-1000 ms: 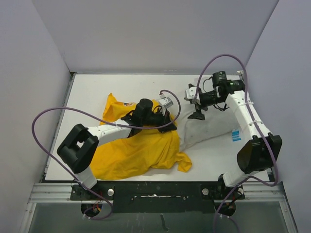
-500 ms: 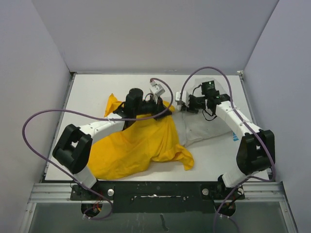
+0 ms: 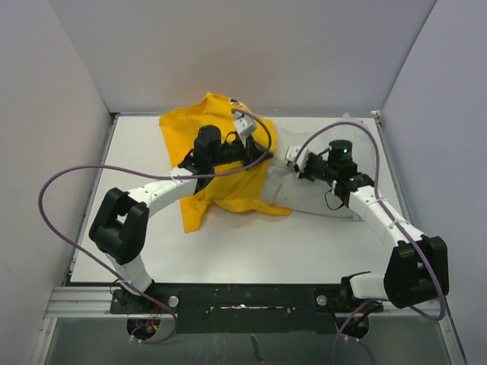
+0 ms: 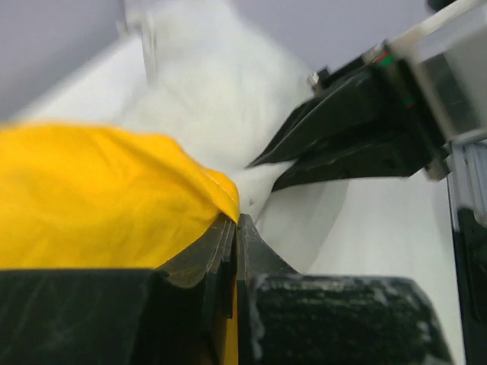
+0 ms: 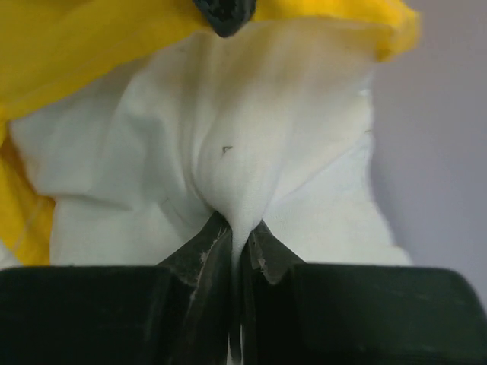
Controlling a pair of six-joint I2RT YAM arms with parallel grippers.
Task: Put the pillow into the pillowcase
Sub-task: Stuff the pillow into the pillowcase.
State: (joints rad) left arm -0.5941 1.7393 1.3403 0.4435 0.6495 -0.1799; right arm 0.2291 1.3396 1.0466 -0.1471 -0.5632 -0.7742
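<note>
The left arm has swung toward the far edge. Left gripper (image 4: 234,222), clamped on the pillowcase (image 3: 215,122) hem, has hoisted the yellow cloth, and the right gripper (image 5: 240,228) has closed on a pinch of the pillow (image 3: 323,199). That pillow lies right of the raised mouth, long axis along the white surface (image 3: 137,152), nearest the right arm. Pale walls (image 3: 228,53) enclose three sides.
</note>
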